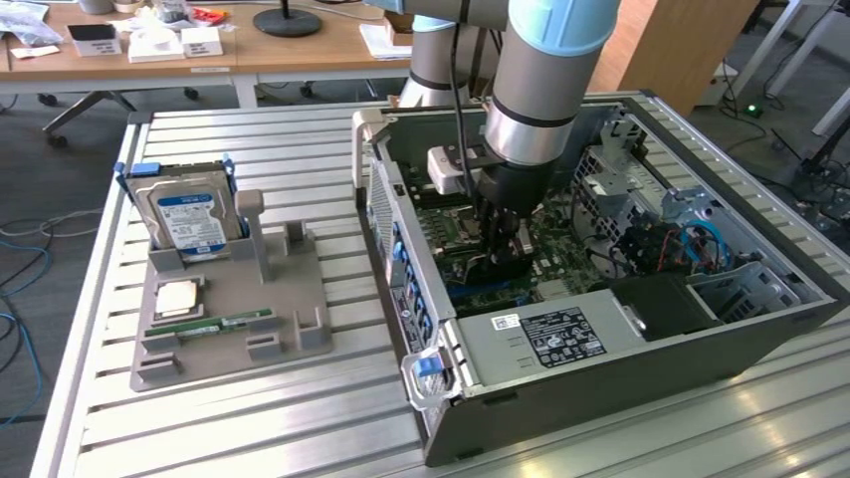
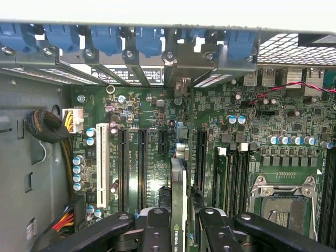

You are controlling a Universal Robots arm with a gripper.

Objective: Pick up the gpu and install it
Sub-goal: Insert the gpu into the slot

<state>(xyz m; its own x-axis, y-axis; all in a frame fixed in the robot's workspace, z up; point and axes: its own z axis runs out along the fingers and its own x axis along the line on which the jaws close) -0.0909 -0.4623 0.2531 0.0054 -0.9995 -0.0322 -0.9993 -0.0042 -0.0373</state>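
A robotics lab: an open computer case (image 1: 598, 329) on a slatted aluminium bench (image 1: 266, 428), with cluttered desks (image 1: 199, 55) behind.

floor: dark grey carpet (image 1: 67, 329) | furniture: wooden desks (image 1: 266, 50), office chair (image 1: 87, 105)

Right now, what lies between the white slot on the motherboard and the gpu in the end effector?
In the wrist view, two long black slots and one short black slot, all empty, lie between the white slot and the gpu.

Arm (image 1: 531, 90): silver-grey tubular links, pale blue joint cap, black seam ring.
Cable: black, along the link.
Gripper (image 2: 178, 231): black fingers (image 2: 157, 231), round silver screws.
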